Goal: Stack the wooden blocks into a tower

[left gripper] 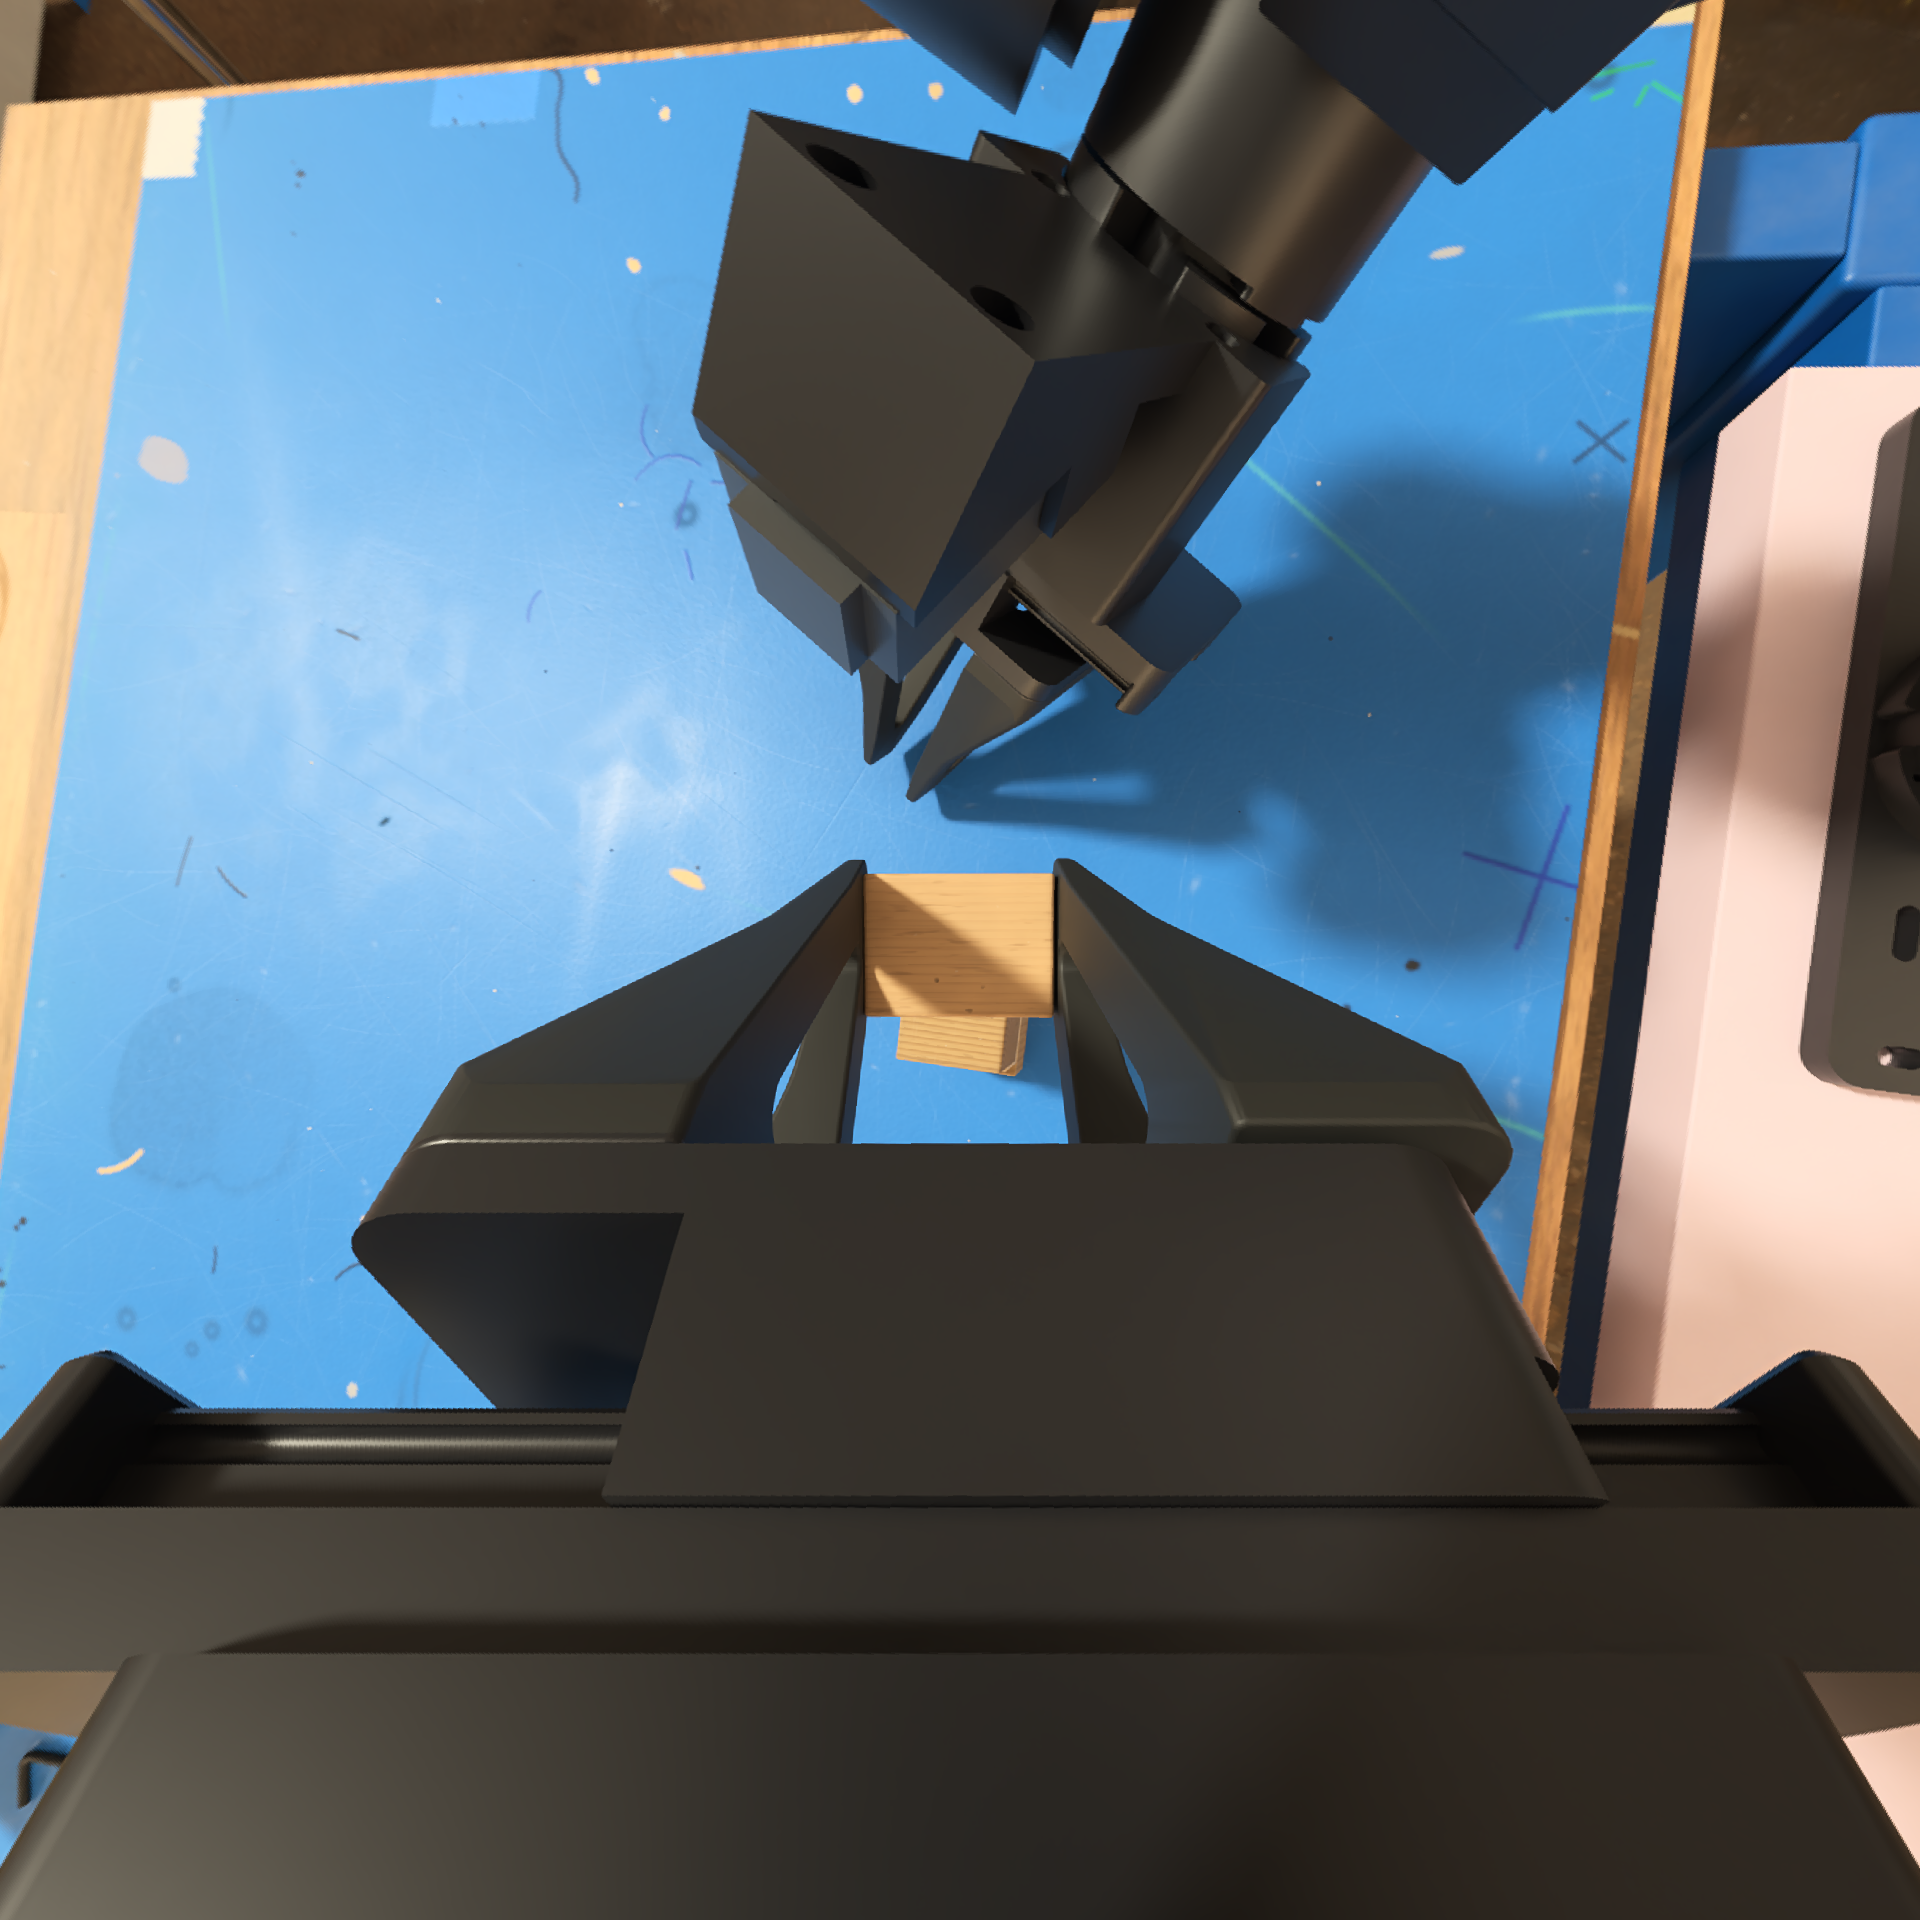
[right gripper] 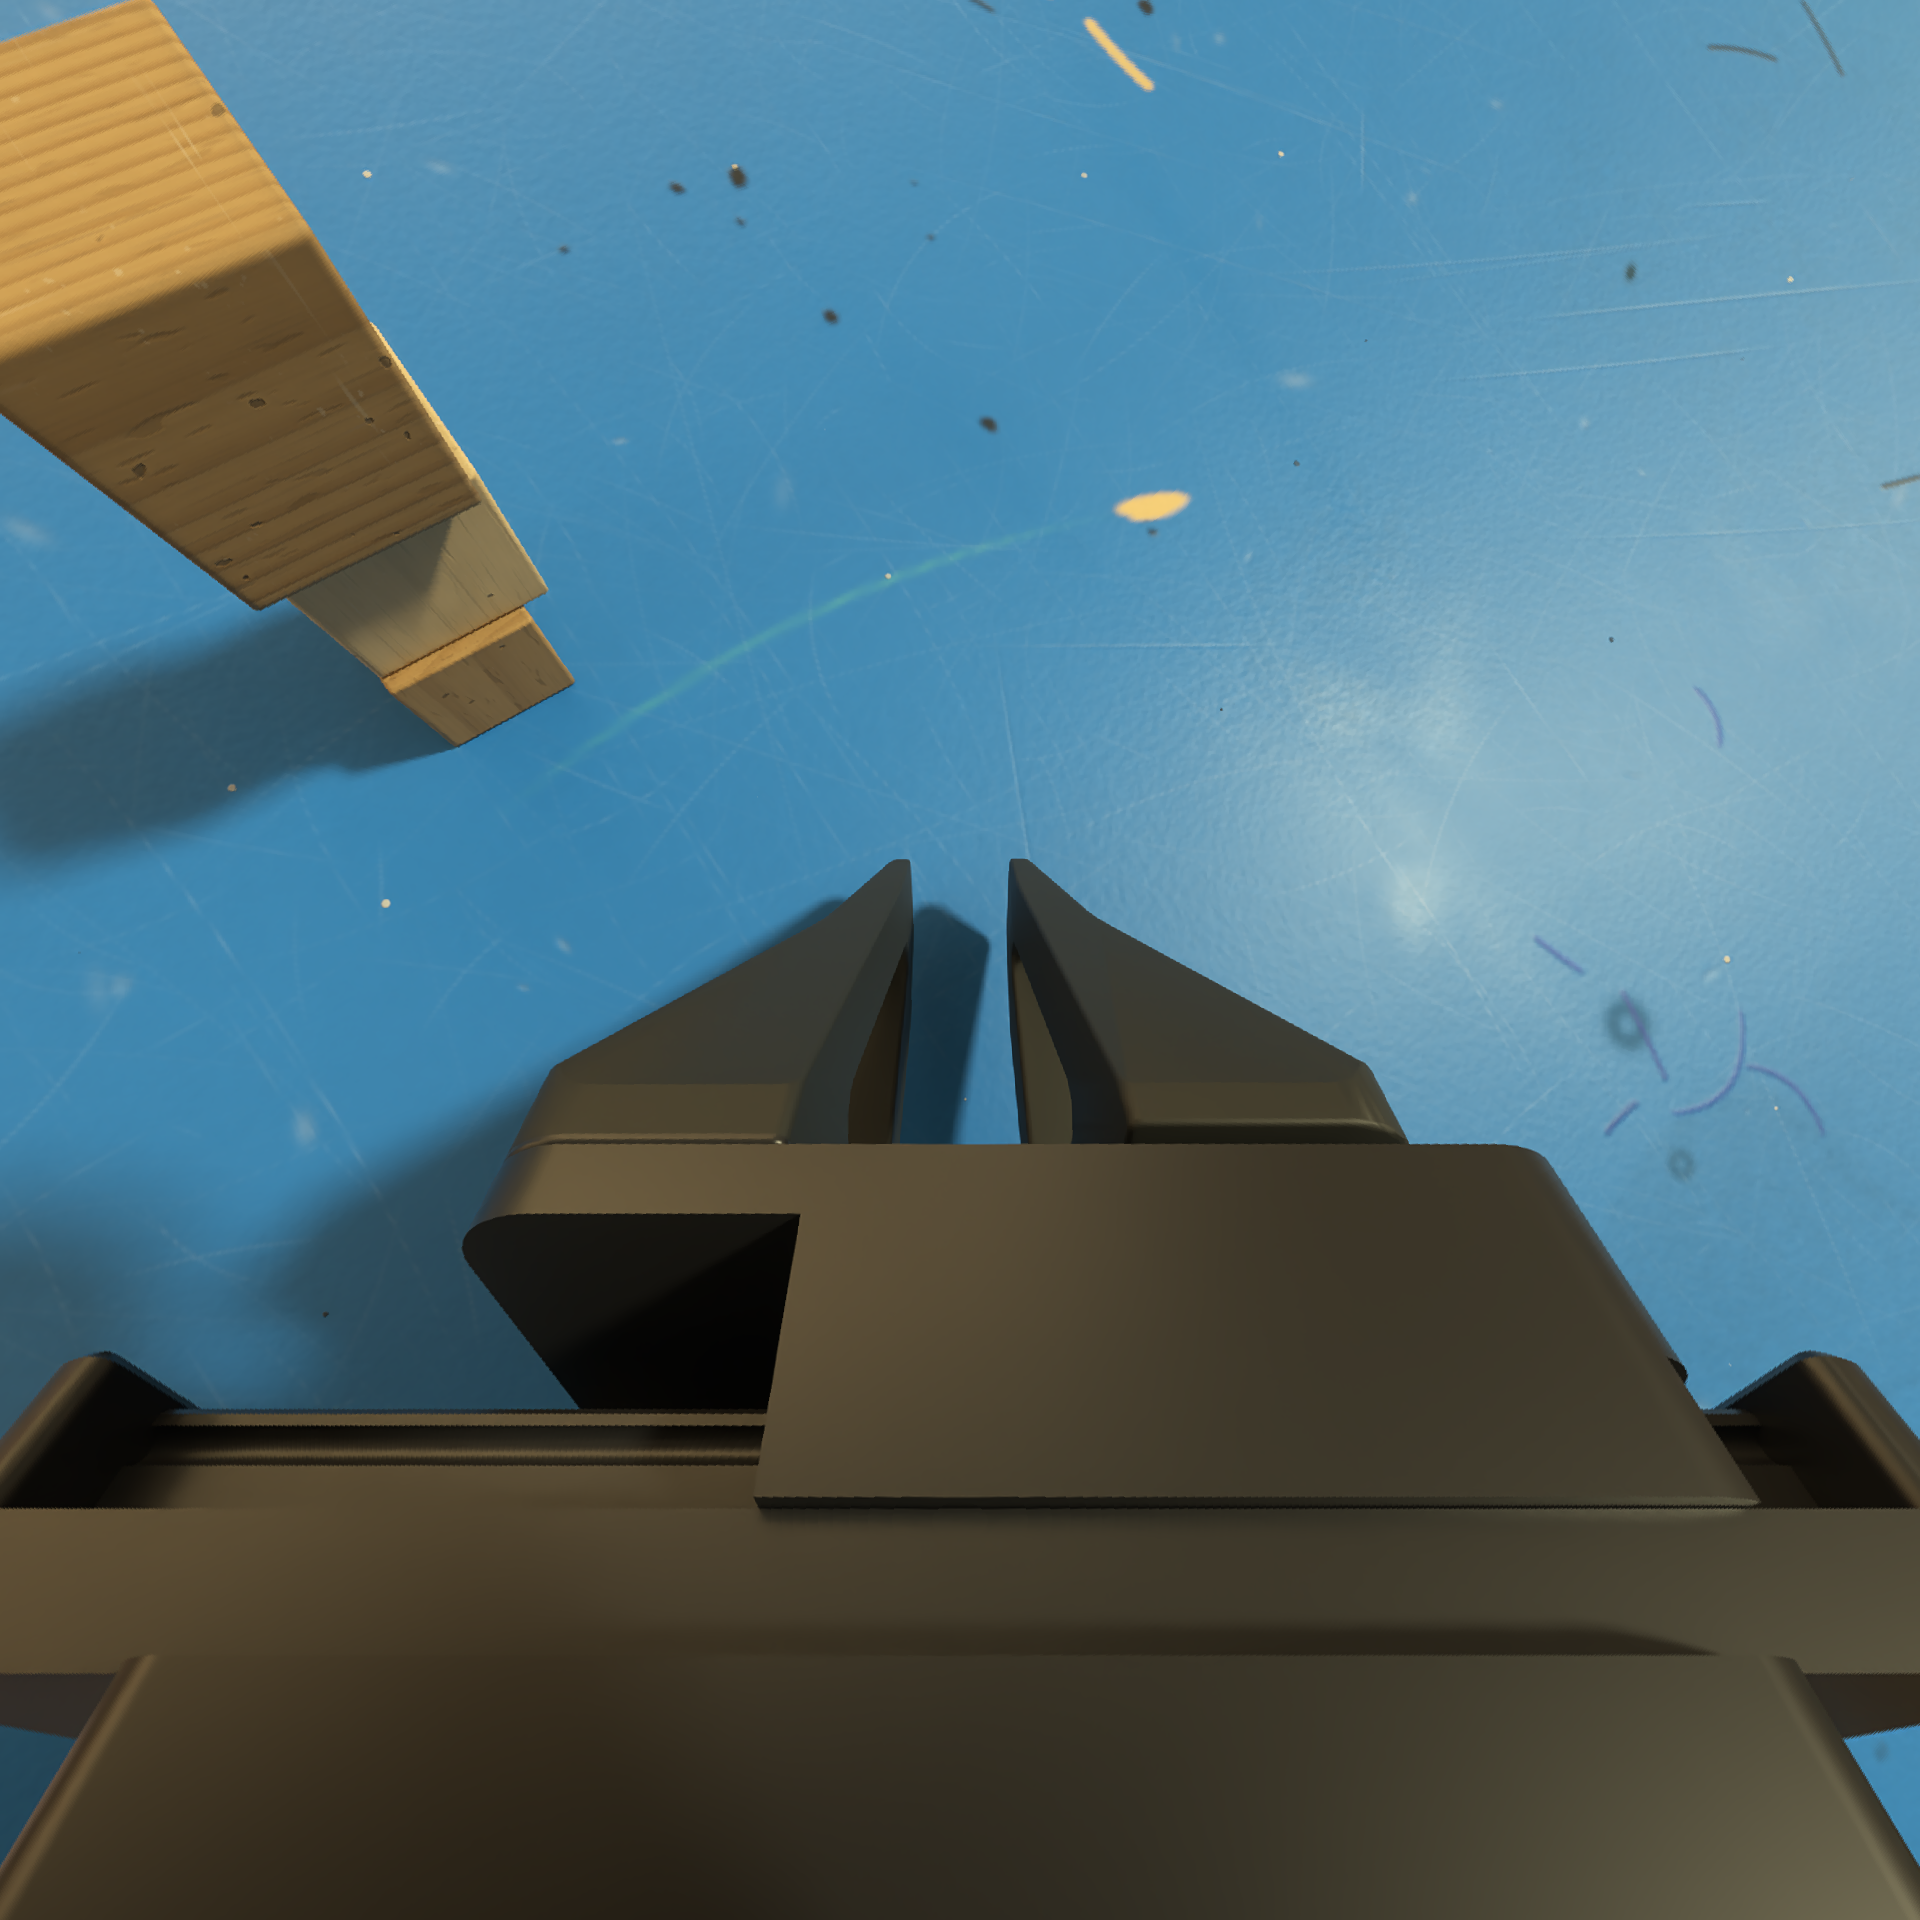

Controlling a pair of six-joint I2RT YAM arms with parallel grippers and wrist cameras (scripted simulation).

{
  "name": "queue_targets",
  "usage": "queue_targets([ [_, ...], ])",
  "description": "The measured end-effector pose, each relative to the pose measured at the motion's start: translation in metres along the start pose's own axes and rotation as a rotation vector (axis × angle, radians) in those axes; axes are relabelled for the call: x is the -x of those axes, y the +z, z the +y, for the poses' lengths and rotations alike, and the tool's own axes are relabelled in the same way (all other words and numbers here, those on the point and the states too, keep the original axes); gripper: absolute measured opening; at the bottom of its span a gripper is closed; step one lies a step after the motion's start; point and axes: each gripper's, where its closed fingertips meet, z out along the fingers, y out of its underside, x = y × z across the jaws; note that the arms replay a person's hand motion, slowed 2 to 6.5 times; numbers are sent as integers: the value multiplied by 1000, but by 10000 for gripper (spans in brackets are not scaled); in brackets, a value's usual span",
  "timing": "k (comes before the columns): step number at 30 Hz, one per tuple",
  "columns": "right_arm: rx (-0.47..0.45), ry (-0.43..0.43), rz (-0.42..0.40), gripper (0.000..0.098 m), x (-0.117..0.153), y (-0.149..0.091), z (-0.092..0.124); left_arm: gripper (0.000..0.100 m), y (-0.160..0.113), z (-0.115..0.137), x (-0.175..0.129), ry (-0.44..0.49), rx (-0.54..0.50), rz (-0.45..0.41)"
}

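Wooden blocks: top block (left gripper: 956, 940) pinched between the left gripper (left gripper: 958, 871) fingers, above the lower blocks (left gripper: 961, 1042) stacked on the blue mat (left gripper: 364, 675). Left arm points straight down. Right gripper (right gripper: 960, 864), angled toward the mat just beyond the stack, holds nothing, fingers nearly together with a narrow gap. No legible writing.
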Motion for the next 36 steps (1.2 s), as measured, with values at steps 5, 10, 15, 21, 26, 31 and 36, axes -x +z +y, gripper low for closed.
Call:
queue_targets([
  [5, 0, -1, -1, 150, 0, 0, 0, 292, 4, 5, -2, -14, 30, 31],
  [10, 1, 1, -2, 149, 0, 0, 0, 292, 7, 14, 0, -23, 71, 52],
  [15, 2, 2, -4, 148, 0, 0, 0, 292, 12, 22, 4, -34, 115, 56],
  [21, 2, 3, -4, 148, 0, 0, 0, 292, 17, 32, 9, -30, 190, 59],
  [26, 3, 4, -6, 151, 0, 0, 0, 292, 23, 38, 10, -9, 239, 68],
  [31, 4, 9, -11, 154, 0, 0, 0, 292, 29, 38, 8, 14, 257, 86],
  [36, 4, 12, -14, 155, 0, 0, 0, 292, 32, 39, 7, 31, 270, 96],
])
